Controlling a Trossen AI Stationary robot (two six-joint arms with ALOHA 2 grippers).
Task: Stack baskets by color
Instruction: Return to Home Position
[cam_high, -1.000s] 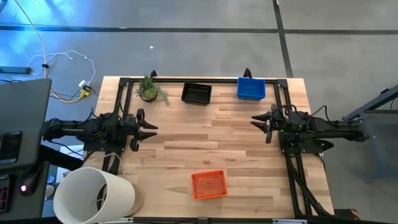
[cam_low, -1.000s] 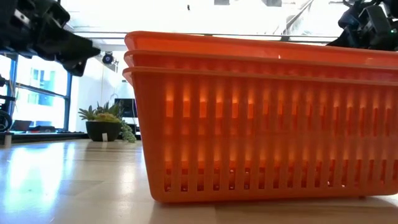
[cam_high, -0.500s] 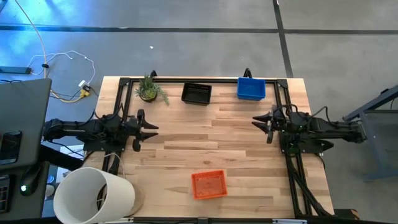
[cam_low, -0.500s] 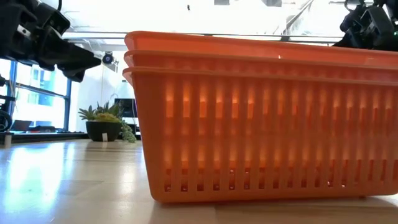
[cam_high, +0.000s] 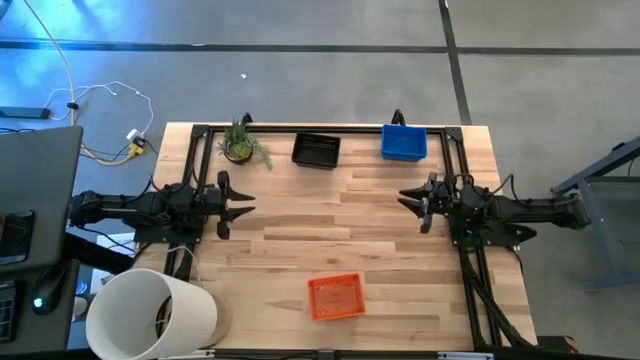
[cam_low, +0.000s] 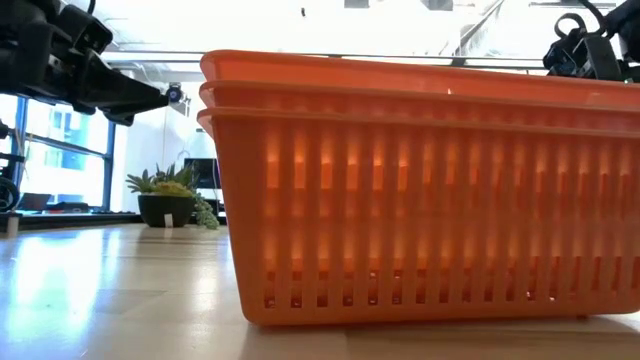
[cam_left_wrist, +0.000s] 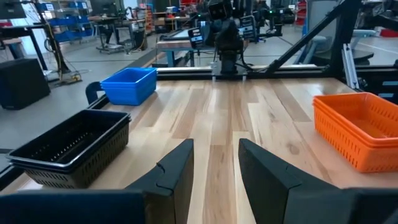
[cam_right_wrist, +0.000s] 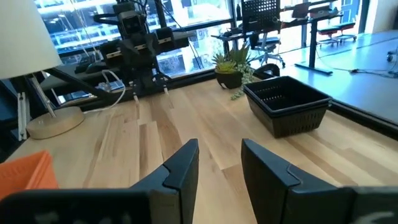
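**Baskets sorted into three stacks, both arms clear of them**

From above, the orange stack (cam_high: 335, 297) sits near the front edge of the table (cam_high: 340, 230). The black stack (cam_high: 316, 150) and the blue stack (cam_high: 404, 142) stand apart from each other along the back edge. A plant (cam_high: 240, 143) is left of the black stack, and a white lamp stands at the front left corner. The left gripper (cam_high: 240, 206) hangs over the table's left side and the right gripper (cam_high: 408, 197) over its right. They face each other, well apart from every basket.

At table height, the orange stack (cam_low: 420, 190) fills the frame and shows three nested rims. The plant (cam_low: 168, 198) stands far behind it. The left gripper (cam_low: 140, 97) shows at upper left and part of the right arm at upper right, both above the table.

The left wrist camera shows the left gripper (cam_left_wrist: 216, 155) with its fingers (cam_left_wrist: 177, 168) parted and nothing between them. Beyond are the black stack (cam_left_wrist: 68, 146), of what look like two baskets, the blue stack (cam_left_wrist: 129, 84) and the orange stack (cam_left_wrist: 360, 127).

The right wrist camera shows the right gripper (cam_right_wrist: 219, 158) likewise spread and empty. The black stack (cam_right_wrist: 287, 106), the plant (cam_right_wrist: 230, 65) and a corner of the orange stack (cam_right_wrist: 25, 171) lie ahead.
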